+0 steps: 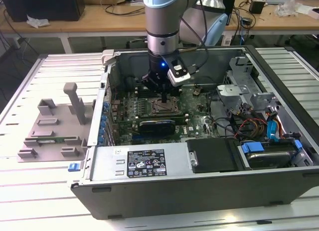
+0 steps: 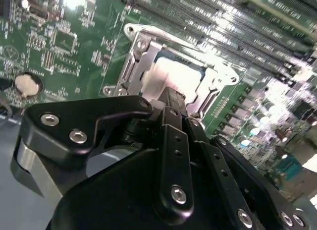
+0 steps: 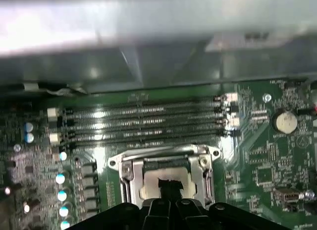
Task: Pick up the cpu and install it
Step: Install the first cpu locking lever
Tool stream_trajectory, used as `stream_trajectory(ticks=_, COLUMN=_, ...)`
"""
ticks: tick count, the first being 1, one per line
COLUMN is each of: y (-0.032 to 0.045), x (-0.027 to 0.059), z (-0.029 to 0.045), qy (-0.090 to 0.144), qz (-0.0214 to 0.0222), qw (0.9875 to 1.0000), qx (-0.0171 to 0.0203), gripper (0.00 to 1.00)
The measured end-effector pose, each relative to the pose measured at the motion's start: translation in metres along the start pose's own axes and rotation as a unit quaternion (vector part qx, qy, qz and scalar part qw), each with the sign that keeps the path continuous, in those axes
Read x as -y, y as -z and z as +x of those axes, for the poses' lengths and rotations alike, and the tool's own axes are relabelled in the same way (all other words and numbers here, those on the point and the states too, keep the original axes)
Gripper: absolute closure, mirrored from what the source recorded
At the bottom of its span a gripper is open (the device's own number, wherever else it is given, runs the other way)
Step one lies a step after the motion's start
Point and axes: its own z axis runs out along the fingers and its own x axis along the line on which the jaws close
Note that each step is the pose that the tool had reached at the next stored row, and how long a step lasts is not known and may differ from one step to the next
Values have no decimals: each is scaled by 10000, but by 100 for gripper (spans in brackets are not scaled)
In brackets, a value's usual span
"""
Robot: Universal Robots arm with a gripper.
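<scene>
The cpu [image 2: 166, 74] is a small flat square chip with a pale, dull silver top. It lies flat and level inside the metal socket frame [image 2: 136, 56] on the green motherboard [image 2: 59, 36], just beside the rows of memory slots [image 3: 143, 123]. In the first wrist view the cpu [image 3: 148, 183] shows as a light square framed by the socket's rim, its near edge partly covered by the dark gripper [image 3: 168, 188] tip directly above it.

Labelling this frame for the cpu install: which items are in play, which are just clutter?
In play:
- gripper, down over the socket
- cpu, pale square at the socket
- socket frame

Clutter:
- grey plastic fixture beside the case
- memory slots
- coin cell
- drive cables
</scene>
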Motion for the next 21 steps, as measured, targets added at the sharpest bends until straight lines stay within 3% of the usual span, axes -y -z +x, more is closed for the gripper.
stream_trajectory(ticks=2, y=-3, x=37, z=-45, qy=13, qz=3, qw=10000, qx=-50, gripper=89)
stream_trajectory(ticks=4, y=-3, x=39, z=-96, qy=104, qz=4, qw=9999, qx=-71, gripper=89)
stream_trajectory(ticks=11, y=-4, x=38, z=-97, qy=164, qz=1, qw=9998, qx=-71, gripper=89)
stream_trajectory(ticks=17, y=200, x=41, z=-105, qy=190, qz=6, qw=9998, qx=-70, gripper=89)
stream_trajectory(ticks=21, y=258, x=41, z=-107, qy=196, qz=9, qw=9998, qx=-69, gripper=89)
